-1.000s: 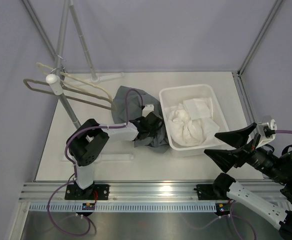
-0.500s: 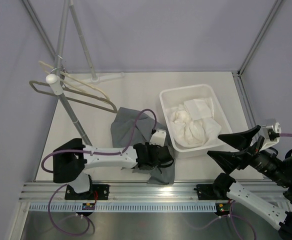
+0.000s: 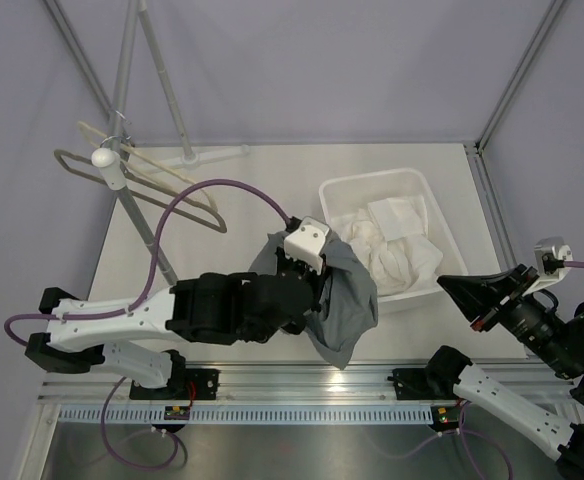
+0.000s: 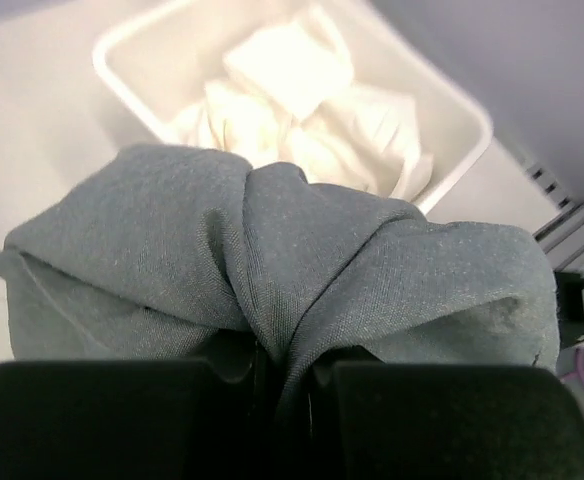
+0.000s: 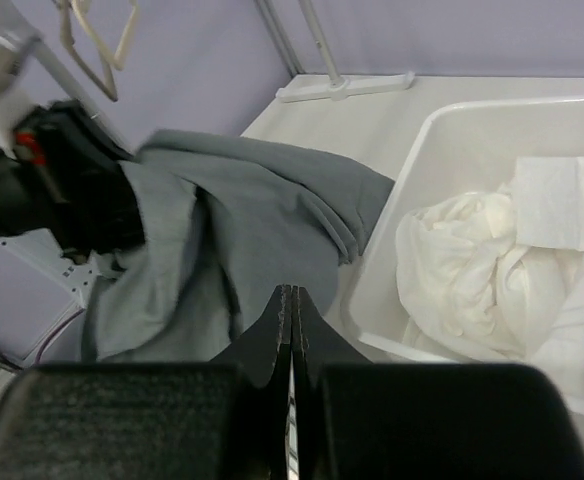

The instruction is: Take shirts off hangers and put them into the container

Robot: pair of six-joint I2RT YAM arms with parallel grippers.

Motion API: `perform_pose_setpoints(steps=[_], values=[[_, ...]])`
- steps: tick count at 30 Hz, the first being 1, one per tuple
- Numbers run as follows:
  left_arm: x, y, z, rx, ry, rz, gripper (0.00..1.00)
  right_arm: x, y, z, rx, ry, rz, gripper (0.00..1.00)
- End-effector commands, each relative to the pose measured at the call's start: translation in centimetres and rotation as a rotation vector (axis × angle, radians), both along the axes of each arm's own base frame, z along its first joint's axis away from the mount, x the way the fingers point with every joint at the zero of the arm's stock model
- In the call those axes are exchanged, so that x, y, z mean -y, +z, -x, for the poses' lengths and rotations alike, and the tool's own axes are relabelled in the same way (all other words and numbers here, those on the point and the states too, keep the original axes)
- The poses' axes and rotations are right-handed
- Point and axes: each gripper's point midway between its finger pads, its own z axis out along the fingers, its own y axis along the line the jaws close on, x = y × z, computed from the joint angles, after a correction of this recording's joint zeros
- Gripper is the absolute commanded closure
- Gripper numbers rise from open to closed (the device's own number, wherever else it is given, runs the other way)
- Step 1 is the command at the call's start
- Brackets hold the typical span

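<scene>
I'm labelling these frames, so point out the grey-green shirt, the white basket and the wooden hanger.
grey-green shirt [image 3: 347, 295]: top view, on its hanging fold.
white basket [image 3: 372, 176]: top view, on its far rim.
wooden hanger [image 3: 162, 165]: top view, on its wooden arm.

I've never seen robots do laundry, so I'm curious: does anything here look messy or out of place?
Only mildly. The grey shirt is scrunched in the left tool, dangling at the left edge of the basket, not inside it. The white shirt lies crumpled, not folded, in the basket.

Bunched grey shirt [image 4: 272, 250] between left claw [image 4: 284, 372] and container [image 4: 114, 72]
</scene>
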Motion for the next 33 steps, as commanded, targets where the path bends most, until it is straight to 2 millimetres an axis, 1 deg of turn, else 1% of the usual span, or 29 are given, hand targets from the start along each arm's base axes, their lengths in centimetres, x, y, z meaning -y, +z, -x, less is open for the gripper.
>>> perform_pose_setpoints(steps=[1, 2, 3, 4, 5, 6, 7, 9, 11, 12, 13, 14, 15, 16, 17, 19, 20, 21, 23, 24, 25, 26, 27, 28, 29, 30, 31, 32, 33], values=[[1.6, 8.0, -0.7, 0.184, -0.08, 0.098, 1.0, 1.7, 0.2, -1.5, -0.024, -0.132, -0.012, 1.0], [2.1, 10.3, -0.6, 0.202, -0.099, 0.15, 1.0, 1.9, 0.1, -1.6, -0.023, -0.146, -0.016, 1.0], [2.5, 11.1, -0.5, 0.238, -0.126, 0.138, 1.0, 2.3, 0.1, -1.7, -0.022, -0.169, -0.023, 1.0], [3.6, 11.6, -0.1, 0.253, -0.17, 0.142, 1.0, 2.7, 0.2, -1.6, -0.015, -0.179, -0.035, 1.0], [4.2, 13.3, 0.1, 0.278, -0.19, 0.19, 1.0, 2.8, 0.2, -1.6, -0.015, -0.185, -0.042, 1.0], [4.6, 14.0, 0.2, 0.321, -0.218, 0.173, 1.0, 3.1, 0.4, -1.5, -0.009, -0.193, -0.053, 1.0], [5.7, 14.7, 0.5, 0.347, -0.249, 0.195, 1.0, 3.1, 0.3, -1.5, -0.01, -0.191, -0.054, 1.0], [6.6, 16.3, 0.9, 0.408, -0.312, 0.209, 1.0, 3.2, 0.1, -1.5, -0.018, -0.196, -0.051, 1.0], [8.1, 17.3, 1.6, 0.437, -0.389, 0.247, 1.0, 3.3, 0.0, -1.6, -0.025, -0.205, -0.048, 1.0], [8.5, 17.9, 1.5, 0.453, -0.416, 0.261, 1.0, 3.6, -0.1, -1.6, -0.027, -0.218, -0.047, 1.0], [9.2, 18.5, 2.3, 0.463, -0.476, 0.294, 1.0, 3.7, 0.0, -1.5, -0.029, -0.221, -0.053, 1.0], [10.0, 18.1, 2.3, 0.454, -0.495, 0.296, 1.0, 4.0, 0.2, -1.4, -0.028, -0.225, -0.064, 1.0], [10.4, 18.4, 2.2, 0.453, -0.52, 0.311, 1.0, 4.4, 0.3, -1.3, -0.026, -0.237, -0.074, 1.0], [10.9, 18.2, 2.1, 0.445, -0.534, 0.317, 1.0, 4.9, 0.8, -1.0, -0.014, -0.244, -0.093, 1.0], [11.7, 17.4, 1.7, 0.423, -0.543, 0.316, 1.0, 5.3, 1.0, -0.7, -0.008, -0.254, -0.111, 1.0], [12.9, 16.0, 1.6, 0.406, -0.578, 0.31, 1.0, 5.8, 1.6, -0.3, 0.005, -0.256, -0.134, 1.0], [13.3, 15.4, 1.4, 0.363, -0.575, 0.33, 1.0, 6.1, 1.9, -0.2, 0.011, -0.26, -0.143, 1.0], [13.9, 14.2, 0.4, 0.339, -0.564, 0.313, 1.0, 6.4, 2.1, 0.0, 0.016, -0.263, -0.148, 1.0], [14.5, 12.4, -0.4, 0.282, -0.552, 0.317, 1.0, 6.7, 2.5, 0.3, 0.023, -0.262, -0.157, 1.0], [14.3, 11.8, -1.5, 0.268, -0.529, 0.32, 1.0, 6.7, 2.6, 0.4, 0.024, -0.261, -0.155, 1.0], [14.2, 11.7, -2.2, 0.262, -0.511, 0.341, 1.0, 6.8, 2.7, 0.5, 0.027, -0.262, -0.159, 1.0], [14.2, 9.8, -2.9, 0.228, -0.494, 0.33, 1.0, 6.8, 2.7, 0.5, 0.027, -0.262, -0.159, 1.0], [13.9, 9.0, -4.4, 0.22, -0.463, 0.322, 1.0, 6.8, 2.7, 0.7, 0.03, -0.255, -0.162, 1.0], [13.8, 8.3, -5.3, 0.211, -0.444, 0.324, 1.0, 6.7, 2.6, 0.7, 0.029, -0.256, -0.159, 1.0], [13.9, 6.4, -6.0, 0.178, -0.431, 0.302, 1.0, 6.6, 2.5, 0.8, 0.029, -0.249, -0.158, 1.0], [13.6, 6.1, -7.6, 0.18, -0.407, 0.309, 1.0, 6.5, 2.6, 0.8, 0.033, -0.248, -0.16, 1.0], [14.2, 4.3, -8.6, 0.162, -0.389, 0.281, 1.0, 6.4, 2.5, 0.7, 0.031, -0.25, -0.156, 1.0], [14.4, 3.1, -9.5, 0.151, -0.372, 0.254, 1.0, 6.3, 2.4, 0.7, 0.03, -0.25, -0.156, 1.0], [14.6, 2.7, -10.6, 0.152, -0.35, 0.239, 1.0, 6.1, 2.4, 0.7, 0.031, -0.244, -0.154, 1.0]])
